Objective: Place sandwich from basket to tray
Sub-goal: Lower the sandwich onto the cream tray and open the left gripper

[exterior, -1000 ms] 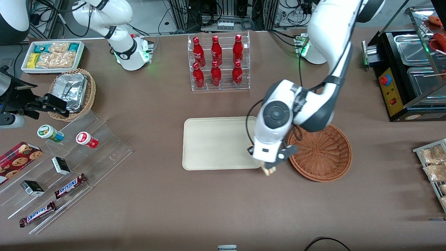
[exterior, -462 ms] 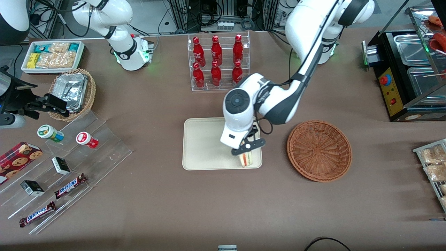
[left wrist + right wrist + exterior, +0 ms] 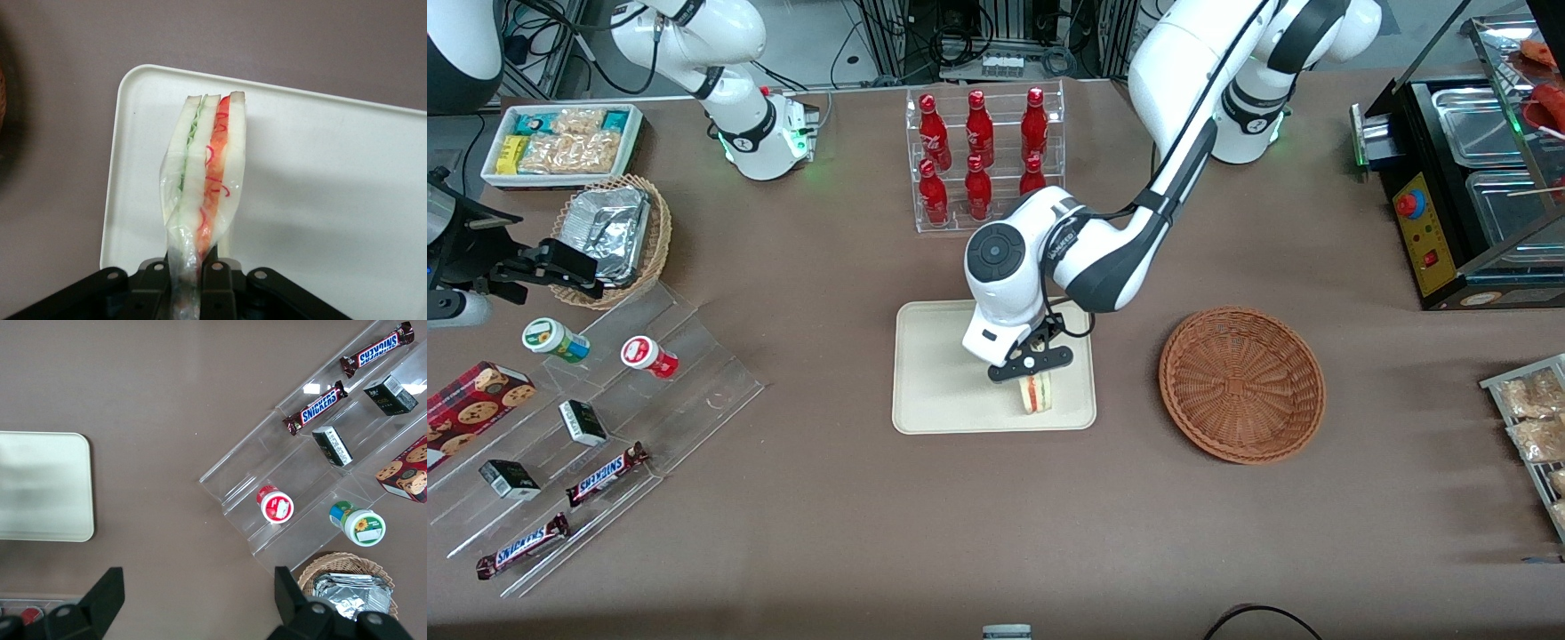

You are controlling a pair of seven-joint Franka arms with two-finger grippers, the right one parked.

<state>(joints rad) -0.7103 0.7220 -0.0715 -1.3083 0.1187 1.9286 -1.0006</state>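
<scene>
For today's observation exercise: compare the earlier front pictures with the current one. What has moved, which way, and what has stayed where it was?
The claw, shut on the sandwich, carried it from above the gap between basket and tray to above the tray, moving toward the parked arm's end. It has not let go. The basket, now empty, the tray and the bottle rack kept their places.

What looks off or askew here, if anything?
Nothing stands out. The gripper jaws are shut on the wrapped sandwich over the tray; the basket sits upright and empty.
</scene>
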